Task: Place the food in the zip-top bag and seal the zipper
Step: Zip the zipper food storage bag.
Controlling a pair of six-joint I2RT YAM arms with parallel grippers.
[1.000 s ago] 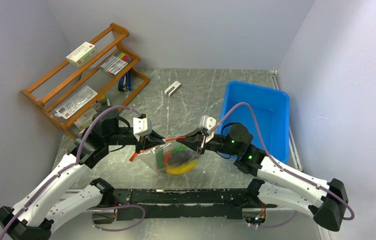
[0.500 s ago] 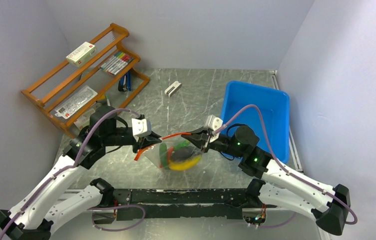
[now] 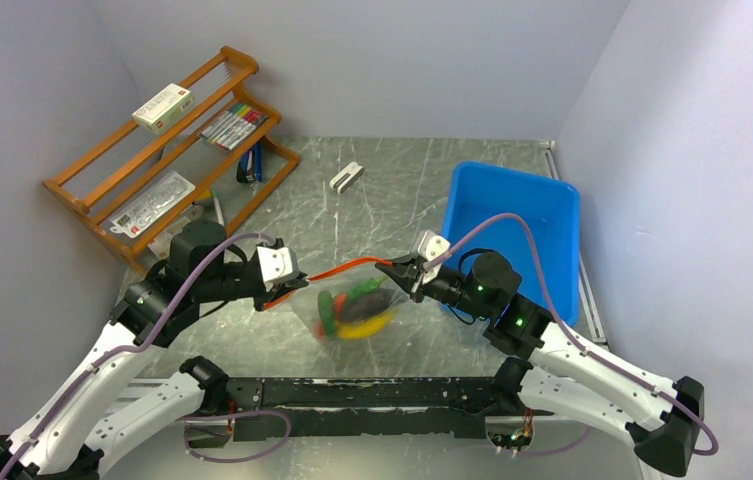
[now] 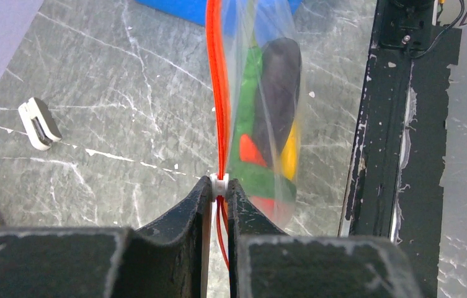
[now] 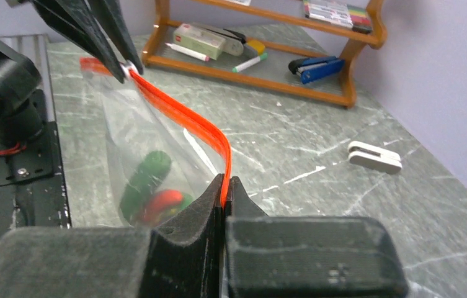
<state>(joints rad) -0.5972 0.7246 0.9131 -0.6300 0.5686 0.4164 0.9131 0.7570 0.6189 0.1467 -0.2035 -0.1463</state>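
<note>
The clear zip-top bag [image 3: 357,305] hangs between both grippers above the table, holding the food: green pod [image 3: 326,308], dark eggplant [image 3: 364,304], yellow piece [image 3: 367,328], red chili [image 5: 161,202]. The fish is not visible. Its red-orange zipper [image 3: 337,270] runs in a slack curve between them. My left gripper [image 3: 287,287] is shut on the white slider [image 4: 219,183] near the strip's left end. My right gripper [image 3: 404,272] is shut on the zipper's right end [image 5: 225,186]. The bag [image 4: 265,112] hangs right of the strip [image 4: 216,81] in the left wrist view.
A blue bin [image 3: 512,225] stands at the right. A wooden rack [image 3: 177,150] with markers, boxes and a stapler stands at the back left. A small white clip [image 3: 346,177] lies behind the bag. The black base rail [image 3: 352,395] runs along the near edge.
My left gripper has moved left along the zipper, toward its left end. The strip now runs longer and more curved between the grippers. The right gripper has shifted slightly back and right.
</note>
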